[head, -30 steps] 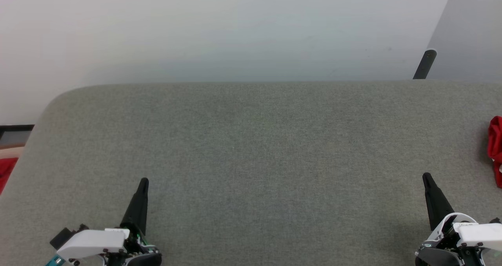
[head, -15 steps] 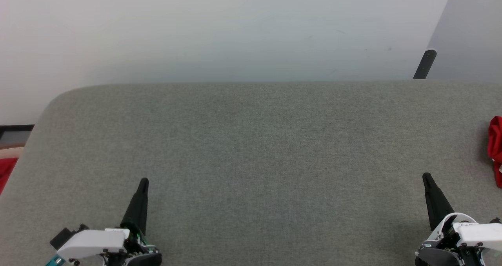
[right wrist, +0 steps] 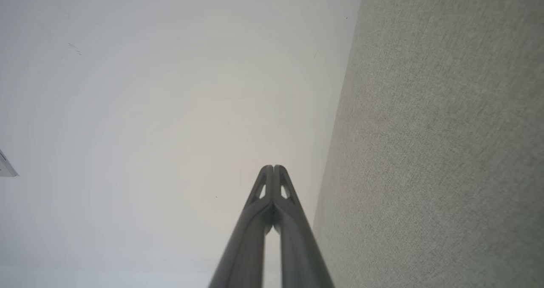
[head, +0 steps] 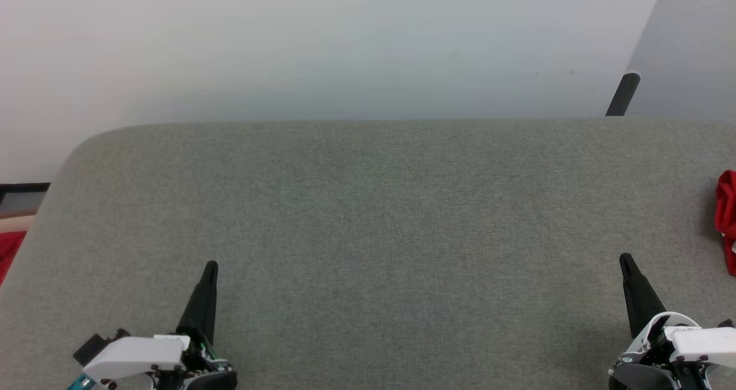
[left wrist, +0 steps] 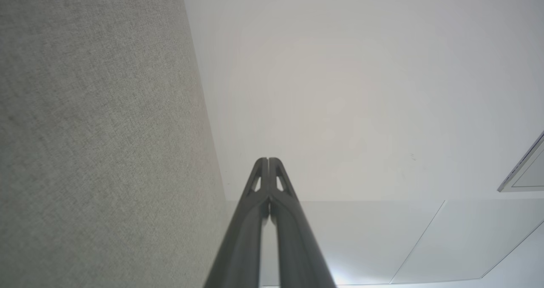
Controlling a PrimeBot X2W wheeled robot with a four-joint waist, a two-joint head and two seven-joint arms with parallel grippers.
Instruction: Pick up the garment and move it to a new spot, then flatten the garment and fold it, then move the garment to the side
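Nothing differs from the frames of a second and half a second ago: the camera has not shifted, both arms stand where they did, and the cloth has not stirred. The grey fabric-covered table [head: 368,234] fills the lower part of the head view, with a white wall [head: 322,45] beyond its far edge. The left gripper [head: 211,266] sits at about 7 o'clock in that view, its dark fingers pointing toward 12 o'clock over the table. The right gripper [head: 625,259] mirrors it at about 5 o'clock, leaning slightly toward 11. In the left wrist view the left gripper [left wrist: 268,160] has its two fingers pressed together along their length, tips meeting, with nothing between them. The right wrist view shows the same of the right gripper [right wrist: 274,168]: fingers closed tip to tip and holding nothing. Both point past the table's edge at the pale wall. The garment [head: 727,217] lies on the table at 3 o'clock, cut off by the frame's right edge, so that only a crumpled red sliver with a touch of white at its lower part is visible; no lettering can be made out. It lies near the right gripper, toward 2 o'clock from its tips, and apart from them. At 9 o'clock, beyond the table's rounded left corner and lower than its top, a red patch [head: 9,253] shows; what it is cannot be told. A black post [head: 623,94] stands behind the table's far edge at about 2 o'clock.
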